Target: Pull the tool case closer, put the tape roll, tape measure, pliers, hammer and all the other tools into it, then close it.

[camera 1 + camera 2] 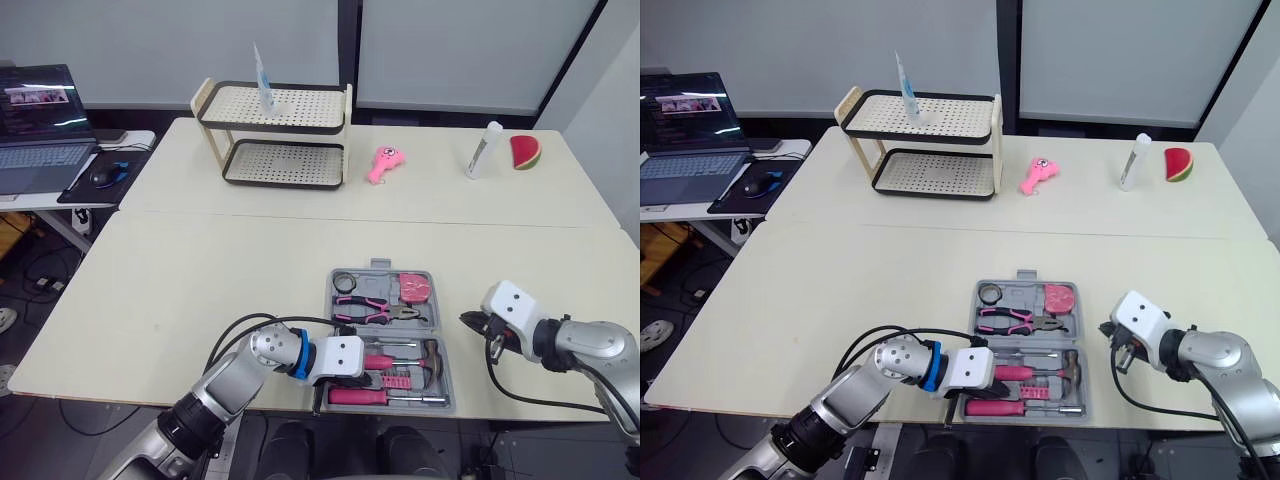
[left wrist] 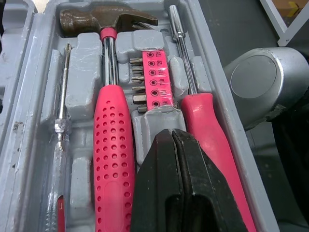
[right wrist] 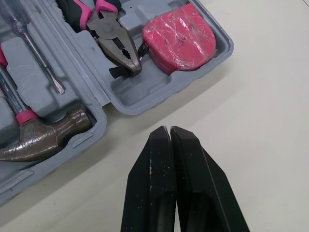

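Observation:
The grey tool case (image 1: 333, 292) lies open near the table's front edge. Its far half holds a black tape roll (image 1: 345, 280), pink-handled pliers (image 1: 375, 311) and a pink tape measure (image 1: 415, 288). The near half holds a hammer (image 2: 112, 145), a pink bit holder (image 2: 155, 77) and a pink screwdriver (image 2: 203, 121). My left gripper (image 2: 172, 133) is shut, empty, its tips low over the bit holder between hammer handle and screwdriver. My right gripper (image 1: 468, 319) is shut on nothing, over bare table just right of the case, near the tape measure (image 3: 179, 37).
On the far table stand a two-tier rack (image 1: 280, 135), a pink toy (image 1: 382, 163), a white bottle (image 1: 484, 150) and a watermelon slice (image 1: 525, 152). A laptop (image 1: 40, 130) and mouse (image 1: 103, 175) sit on a side desk at left.

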Robot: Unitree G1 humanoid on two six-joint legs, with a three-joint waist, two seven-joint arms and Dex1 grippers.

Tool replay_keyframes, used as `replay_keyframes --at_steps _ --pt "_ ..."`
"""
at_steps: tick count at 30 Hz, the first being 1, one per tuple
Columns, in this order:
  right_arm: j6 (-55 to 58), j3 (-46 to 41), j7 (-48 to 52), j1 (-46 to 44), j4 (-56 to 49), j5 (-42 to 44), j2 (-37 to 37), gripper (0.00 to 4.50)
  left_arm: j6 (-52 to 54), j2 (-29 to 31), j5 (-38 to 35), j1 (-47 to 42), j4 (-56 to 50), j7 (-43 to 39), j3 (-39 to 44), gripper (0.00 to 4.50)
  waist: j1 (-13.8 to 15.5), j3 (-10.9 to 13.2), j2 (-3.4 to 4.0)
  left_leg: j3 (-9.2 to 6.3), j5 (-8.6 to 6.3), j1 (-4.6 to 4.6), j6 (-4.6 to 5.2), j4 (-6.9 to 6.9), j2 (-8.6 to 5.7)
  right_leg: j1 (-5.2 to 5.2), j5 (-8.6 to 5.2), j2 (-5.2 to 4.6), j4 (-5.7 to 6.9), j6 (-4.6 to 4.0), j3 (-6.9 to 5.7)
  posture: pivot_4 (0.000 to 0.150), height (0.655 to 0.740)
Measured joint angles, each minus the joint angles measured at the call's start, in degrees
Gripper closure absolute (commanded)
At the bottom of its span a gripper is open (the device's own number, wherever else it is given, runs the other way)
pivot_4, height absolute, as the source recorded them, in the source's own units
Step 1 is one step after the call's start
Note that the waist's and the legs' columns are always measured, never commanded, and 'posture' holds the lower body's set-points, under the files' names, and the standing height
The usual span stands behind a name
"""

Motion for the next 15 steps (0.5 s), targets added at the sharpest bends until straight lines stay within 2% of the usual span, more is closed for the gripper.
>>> replay_keyframes --at_steps 2,8,15 --pt "4.4 -0.3 -0.1 -1.9 0.4 2.4 0.9 3.97 0.0 -0.3 0.1 -0.4 0.4 0.0 -0.3 4.5 0.0 0.0 0.0 -0.01 0.0 0.0 0.0 0.0 0.0 0.0 0.0 0.0 0.0 0.0 0.0 0.15 0.74" --pt "20.5 -2.6 0.0 -10.8 4.4 12.4 3.5 3.02 0.1 -0.6 0.6 -0.9 0.5 0.1 -1.0 4.5 0.1 0.0 0.02 0.0 0.0 0.0 0.0 0.01 -0.01 0.01 0.0 -0.01 0.0 0.0 0.01 0.15 0.74" --pt "29.8 -2.5 -2.8 -19.4 13.5 16.0 5.7 1.84 0.3 -0.6 1.0 -0.9 0.0 0.4 -1.4 4.5 0.2 0.0 0.07 -0.01 0.0 -0.01 0.01 0.01 -0.02 0.0 0.0 -0.02 -0.01 0.0 0.01 0.15 0.74"
